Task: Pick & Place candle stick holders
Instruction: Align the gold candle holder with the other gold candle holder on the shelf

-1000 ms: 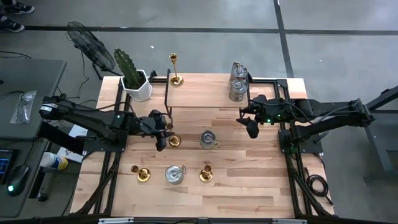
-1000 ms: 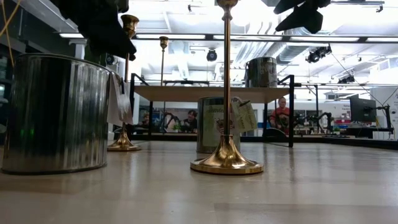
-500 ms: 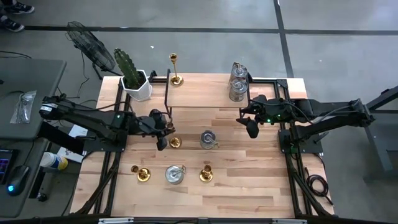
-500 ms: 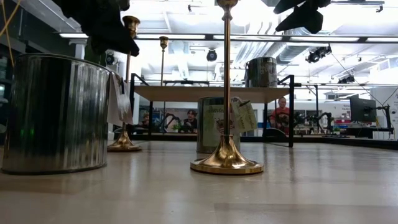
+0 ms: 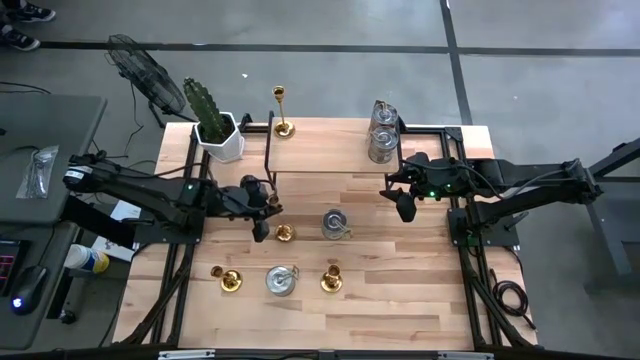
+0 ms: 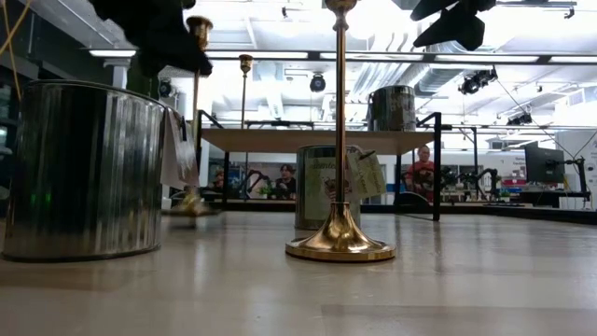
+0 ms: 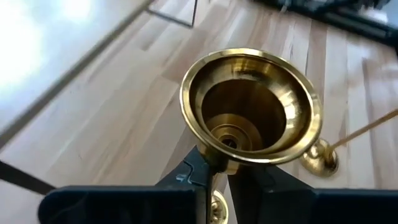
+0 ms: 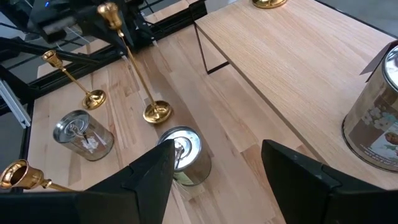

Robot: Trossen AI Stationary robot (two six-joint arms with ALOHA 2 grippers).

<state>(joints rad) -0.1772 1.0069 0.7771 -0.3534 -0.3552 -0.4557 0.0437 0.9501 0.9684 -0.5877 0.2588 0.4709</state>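
Observation:
My left gripper point(image 5: 260, 222) is shut on a gold candlestick point(image 8: 134, 68) at the table's middle left; its round base point(image 5: 285, 233) hangs just above the wood. My right gripper point(image 5: 405, 208) is open and empty, up in the air right of the middle. Two more gold candlesticks point(image 5: 230, 280) point(image 5: 332, 277) stand on their bases near the front. Another point(image 5: 283, 110) stands on a raised shelf at the back. Silver tins stand at the middle point(image 5: 335, 223), front point(image 5: 280, 280) and back right point(image 5: 382, 143). My left gripper pinches the candlestick's slim stem just under its flared top cup point(image 7: 219, 163) between its two fingers. The fingers come slanting down from the table's left and lie across the stem. The candlestick hangs about upright below the fingers, its base point(image 6: 191, 205) just clear of the table.
A white hexagonal pot with a green cactus point(image 5: 218, 135) stands at the back left. A black-framed raised wooden shelf point(image 5: 330, 150) spans the table's far part. Bare wood lies along the front edge and at the right.
My left gripper, shut on the candlestick's stem, has risen a little. The candlestick, which stood on the table, has come up with it; its base is now just off the wood and has swung slightly toward the table's right.

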